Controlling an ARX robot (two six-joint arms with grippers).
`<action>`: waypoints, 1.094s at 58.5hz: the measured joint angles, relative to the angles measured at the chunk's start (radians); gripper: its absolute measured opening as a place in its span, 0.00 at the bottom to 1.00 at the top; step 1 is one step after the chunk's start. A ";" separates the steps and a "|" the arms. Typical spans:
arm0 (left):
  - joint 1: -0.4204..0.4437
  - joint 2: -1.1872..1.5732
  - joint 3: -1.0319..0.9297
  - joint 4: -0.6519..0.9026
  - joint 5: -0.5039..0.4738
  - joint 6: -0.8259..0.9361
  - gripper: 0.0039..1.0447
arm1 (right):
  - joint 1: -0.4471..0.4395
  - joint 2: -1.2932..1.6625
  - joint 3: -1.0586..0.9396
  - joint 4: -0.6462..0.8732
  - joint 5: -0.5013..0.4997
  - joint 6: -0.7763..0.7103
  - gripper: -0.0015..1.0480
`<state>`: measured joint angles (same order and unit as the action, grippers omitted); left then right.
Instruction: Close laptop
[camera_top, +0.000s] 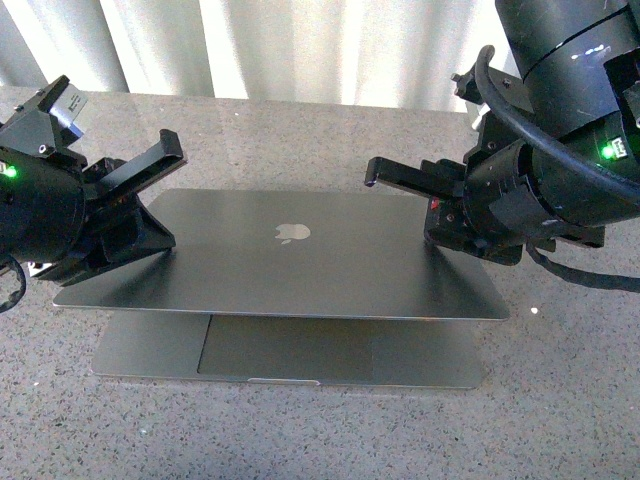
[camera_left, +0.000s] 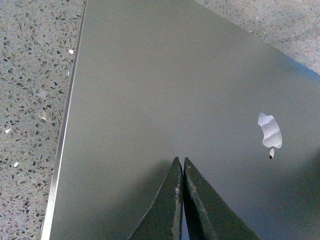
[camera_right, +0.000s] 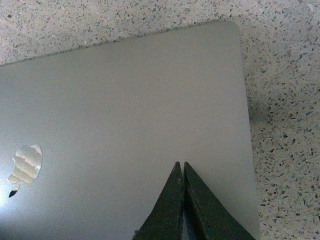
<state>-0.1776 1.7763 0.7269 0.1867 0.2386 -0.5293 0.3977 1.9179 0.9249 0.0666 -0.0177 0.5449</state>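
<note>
Grey brushed metal fills the middle of the front view. The laptop is seen lying on the speckled stone bench, squarely ahead. Its lid is lowered most of the way, so the apple logo faces up. Only the trackpad and the front strip of the base are uncovered. A narrow wedge of gap is judged to be open at the front edge, so the closing is nearly done but not finished. The left hand is set on the lid's left part and the right hand on its right part, each with its tips turned down to the metal.

From the left wrist view, the left hand is shown clenched, its two fingers pressed together with nothing between them. The tips are on or just above the lid; contact cannot be confirmed.

From the right wrist view, the right hand is likewise shown clenched and empty, its tips over the lid near a rounded corner.

The lid is judged stiff, thin and smooth, and so slippery under hard fingertips. No grasp is called for. A downward push on the flat upper face, well away from the hinge, is judged the better hold. The screen beneath is taken to be fragile, so pressure should be kept gentle and shared evenly between both sides.
</note>
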 joint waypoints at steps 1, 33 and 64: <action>0.000 0.000 0.000 0.000 0.000 0.000 0.03 | 0.000 0.001 0.000 0.000 0.000 0.000 0.01; 0.007 0.037 -0.022 0.043 0.004 -0.018 0.03 | 0.005 0.017 -0.020 0.022 -0.004 0.001 0.01; 0.010 0.070 -0.031 0.067 0.007 -0.023 0.03 | 0.020 0.044 -0.031 0.043 -0.008 0.006 0.01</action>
<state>-0.1680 1.8462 0.6964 0.2535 0.2455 -0.5522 0.4175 1.9621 0.8944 0.1097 -0.0254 0.5507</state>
